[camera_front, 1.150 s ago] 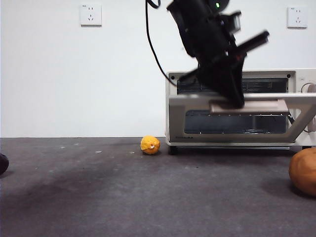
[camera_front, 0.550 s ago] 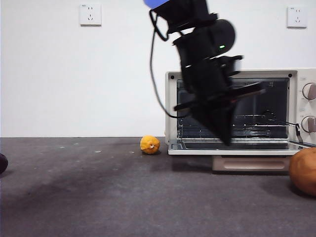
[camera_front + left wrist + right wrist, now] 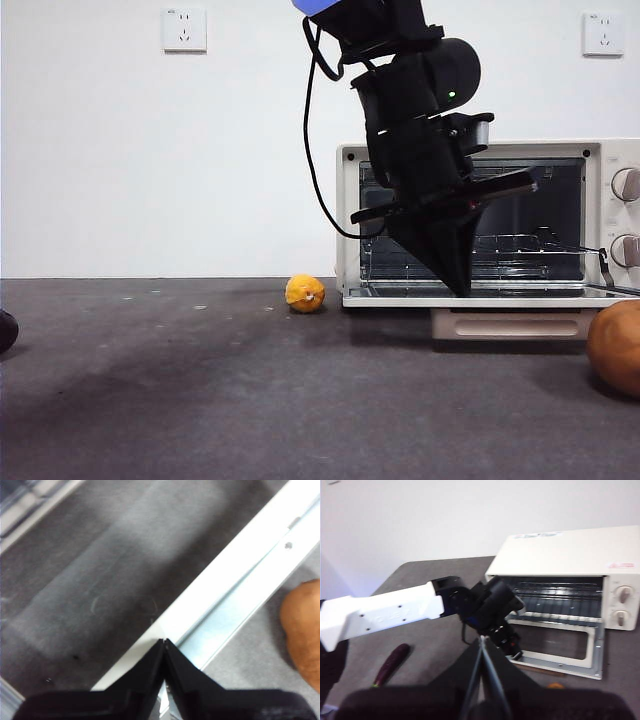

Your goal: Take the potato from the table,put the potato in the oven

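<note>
— Grey table held what?
— Oven at 2 o'clock, door dropped flat; left gripper over that door, jaws pinched together, empty.
— Right gripper?
— Raised, closed, empty.
— Potato?
— On the table at 4 o'clock, before the oven.

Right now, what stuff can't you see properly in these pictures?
- The potato: front view, cut off by the right edge; in the left wrist view, only a blurry part shows.
- The dark thing: front view, cut off by the left edge.
- The oven inside: front view, partly hidden by the left gripper.
- The right gripper: its jaws hide the table behind them.
</note>
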